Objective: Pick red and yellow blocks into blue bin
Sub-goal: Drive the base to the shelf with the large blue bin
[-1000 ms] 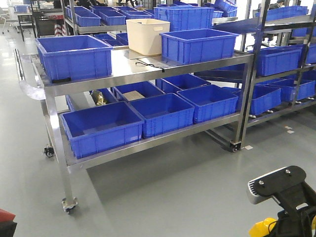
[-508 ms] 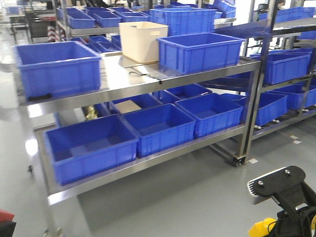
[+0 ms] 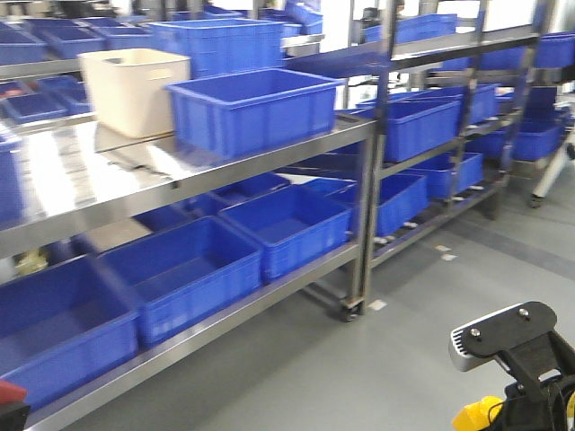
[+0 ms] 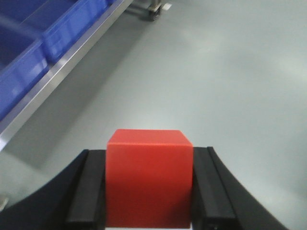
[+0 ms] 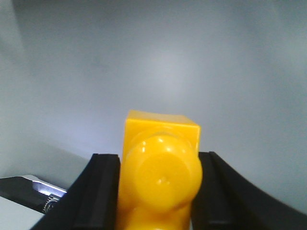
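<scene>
A: How is the red cube (image 4: 148,177) expected to handle?
B: It is judged light and rigid, with smooth, flat faces. Two opposite faces are best taken squarely. It is gripped that way between the pads (image 4: 88,191) of the left claw (image 4: 148,160) and is held above the grey floor.
A: And the yellow brick (image 5: 160,167)?
B: It is hard, glossy plastic, so some slipperiness is to be reckoned with. The flat sides are to be taken hold of, not the rounded studs. It is clamped in the right claw (image 5: 158,163), with a stud turned toward the wrist camera.
A: How wide are the claws set?
B: Only to each block's width. Both are clenched on their loads, and no gap is seen at the pads.
A: Where is the blue bin (image 3: 260,126) found?
B: On the top shelf of the steel rack (image 3: 366,233), just beside a cream tub (image 3: 135,90) and well apart from both blocks. A taller blue crate (image 3: 220,40) is seen behind it.
</scene>
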Available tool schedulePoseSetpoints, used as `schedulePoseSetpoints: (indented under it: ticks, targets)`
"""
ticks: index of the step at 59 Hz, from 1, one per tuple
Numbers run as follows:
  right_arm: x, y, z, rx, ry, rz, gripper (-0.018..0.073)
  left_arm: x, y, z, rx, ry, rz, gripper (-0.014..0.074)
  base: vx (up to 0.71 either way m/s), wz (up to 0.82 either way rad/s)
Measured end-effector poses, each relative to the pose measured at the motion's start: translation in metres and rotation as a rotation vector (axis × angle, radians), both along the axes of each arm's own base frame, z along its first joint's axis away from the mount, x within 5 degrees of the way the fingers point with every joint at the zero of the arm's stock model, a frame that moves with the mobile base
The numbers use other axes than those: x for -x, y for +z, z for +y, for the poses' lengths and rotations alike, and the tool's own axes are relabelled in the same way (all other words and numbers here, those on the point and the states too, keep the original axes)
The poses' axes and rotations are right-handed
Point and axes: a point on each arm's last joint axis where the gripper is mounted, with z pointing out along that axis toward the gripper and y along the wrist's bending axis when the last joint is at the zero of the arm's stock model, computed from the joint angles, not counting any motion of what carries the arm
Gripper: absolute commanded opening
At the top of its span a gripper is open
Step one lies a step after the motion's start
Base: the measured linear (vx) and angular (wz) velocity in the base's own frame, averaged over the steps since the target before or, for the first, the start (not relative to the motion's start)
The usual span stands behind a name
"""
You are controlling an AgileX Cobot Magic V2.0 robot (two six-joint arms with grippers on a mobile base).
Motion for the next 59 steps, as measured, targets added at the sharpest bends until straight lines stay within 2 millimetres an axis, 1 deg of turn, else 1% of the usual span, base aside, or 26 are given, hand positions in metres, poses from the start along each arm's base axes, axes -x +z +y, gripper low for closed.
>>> schedulePoseSetpoints:
  ticks: [33, 59]
  targets:
    - [0.0000, 0.0000, 0.0000, 0.000, 0.000, 0.000, 0.0228, -0.0001, 0.0001, 0.0000, 0.000, 0.000, -0.001, 0.0324, 0.39, -0.43]
    - [0.0000, 0.0000, 0.0000, 0.000, 0.000, 0.000, 0.0228, 0.0000, 0.0000, 0.0000, 0.000, 0.000, 0.000, 0.0324, 0.33, -0.52]
